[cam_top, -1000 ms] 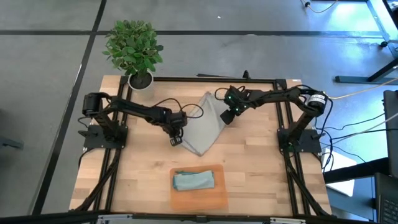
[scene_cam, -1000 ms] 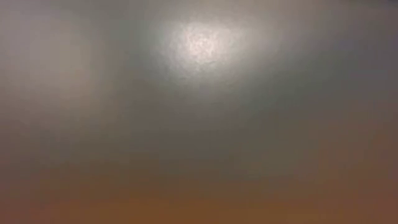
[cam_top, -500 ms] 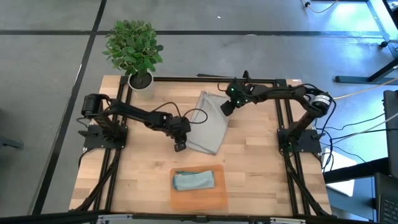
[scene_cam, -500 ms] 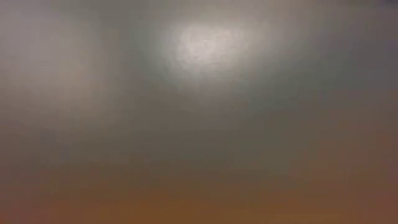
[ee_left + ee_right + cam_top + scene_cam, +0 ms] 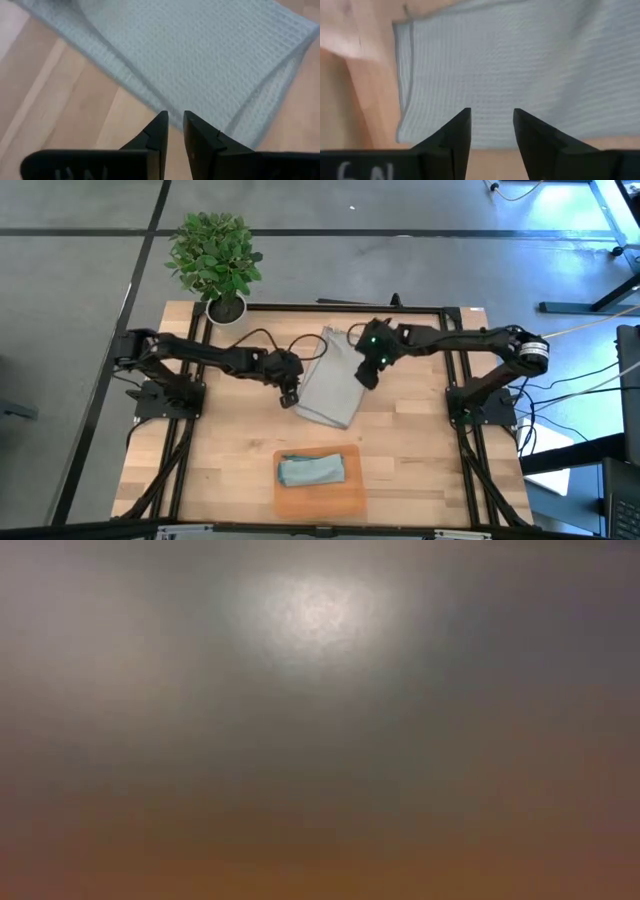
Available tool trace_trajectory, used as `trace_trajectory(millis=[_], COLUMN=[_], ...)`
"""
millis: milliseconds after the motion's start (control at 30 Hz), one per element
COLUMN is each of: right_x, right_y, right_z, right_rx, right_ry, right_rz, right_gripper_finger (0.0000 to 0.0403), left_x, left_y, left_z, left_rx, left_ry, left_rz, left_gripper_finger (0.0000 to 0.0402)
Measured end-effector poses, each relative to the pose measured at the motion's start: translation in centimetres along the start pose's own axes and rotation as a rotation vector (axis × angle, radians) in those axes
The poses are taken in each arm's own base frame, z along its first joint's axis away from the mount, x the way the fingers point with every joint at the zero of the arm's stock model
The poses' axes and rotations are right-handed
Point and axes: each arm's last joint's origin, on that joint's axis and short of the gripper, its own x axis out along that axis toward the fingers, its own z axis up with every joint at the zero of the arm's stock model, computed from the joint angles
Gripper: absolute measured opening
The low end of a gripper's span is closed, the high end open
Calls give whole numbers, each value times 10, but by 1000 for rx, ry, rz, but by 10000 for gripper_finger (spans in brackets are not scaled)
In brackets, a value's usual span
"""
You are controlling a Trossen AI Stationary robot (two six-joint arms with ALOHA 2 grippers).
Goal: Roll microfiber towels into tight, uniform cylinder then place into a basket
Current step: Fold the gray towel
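Beyond the orange basket (image 5: 318, 492), which holds the rolled teal towel (image 5: 311, 470), the grey towel (image 5: 333, 378) lies flat on the table (image 5: 420, 450). My left hand (image 5: 172, 125), narrow gap, empty, sits at its edge; my right hand (image 5: 490, 127), wider, hovers over it empty. Risk as I judge it: uneven pinches would skew the roll, leaving it loose.

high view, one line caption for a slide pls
Both grippers, left and right, flank a flat light grey waffle-weave towel; a pale blue-teal towel lies in the orange tray.
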Motion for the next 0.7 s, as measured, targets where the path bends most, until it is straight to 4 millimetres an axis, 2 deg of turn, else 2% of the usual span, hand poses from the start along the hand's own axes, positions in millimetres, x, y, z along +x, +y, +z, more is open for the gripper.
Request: trace_trajectory(millis=[267, 500, 700], right_x=[36, 74, 80], right_y=[20, 11, 2], right_z=[-16, -32, -31], right_rx=[-47, 4, 6], right_ry=[134, 282, 297], right_rz=[13, -33, -51], right_gripper_finger=[149, 149, 149], left_x=[35, 51, 53], left_y=[-6, -11, -24], left_z=[-11, -21, -24], left_rx=[35, 45, 80], left_ry=[90, 167, 171], left_rz=[-16, -63, -99], left_gripper_finger=[53, 53, 53])
